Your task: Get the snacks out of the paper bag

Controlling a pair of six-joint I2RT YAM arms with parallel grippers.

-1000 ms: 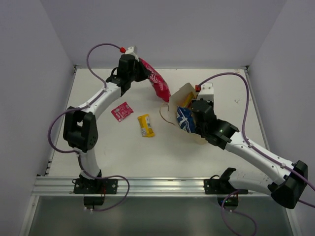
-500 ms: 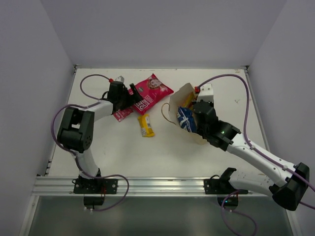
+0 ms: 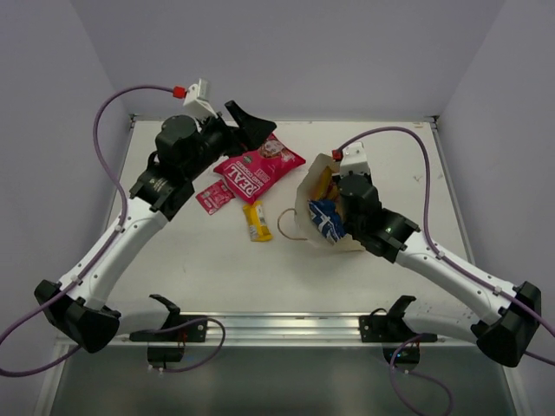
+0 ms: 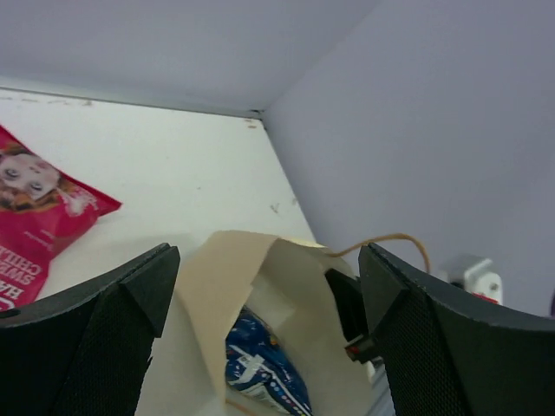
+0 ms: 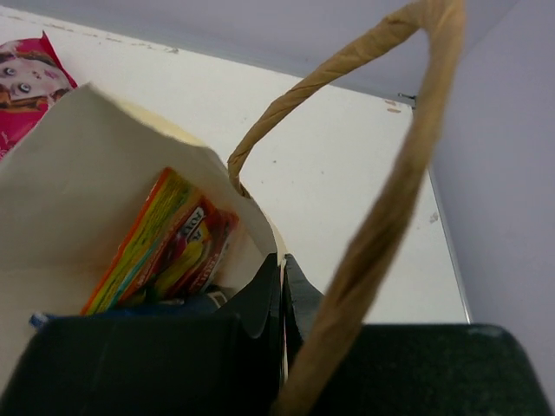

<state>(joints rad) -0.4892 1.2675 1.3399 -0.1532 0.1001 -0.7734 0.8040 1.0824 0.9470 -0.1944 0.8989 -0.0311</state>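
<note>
Jaws: left jaws are spread wide and nothing is held between them. They are raised off the desk (image 3: 199, 277) near its far edge, left of centre, carried by the left arm (image 3: 130, 234). In the left wrist view the two black fingers (image 4: 87, 347) are seen far apart at the sides of the frame.

The right jaws are pressed fully together. The rim of the paper bag (image 3: 314, 166) is pinched between them, as shown in the right wrist view. A twisted-cord handle (image 5: 381, 173) is looped up past that camera.

The tan bag is placed right of the desk's centre, and its mouth is open to the overhead view. Two snacks are seen inside it: a blue chip bag (image 3: 324, 218) and a multicoloured packet (image 5: 165, 238) stood against the inner wall.

Three snacks are laid flat on the desk, outside the bag. The large magenta pouch (image 3: 258, 169) is found near the middle of the far edge, below the left jaws. A small pink packet (image 3: 214, 197) is placed just beside the pouch's left corner. A small yellow bar (image 3: 255, 220) is set toward the near edge from the pouch, between the pink packet and the bag and apart from both.
</note>
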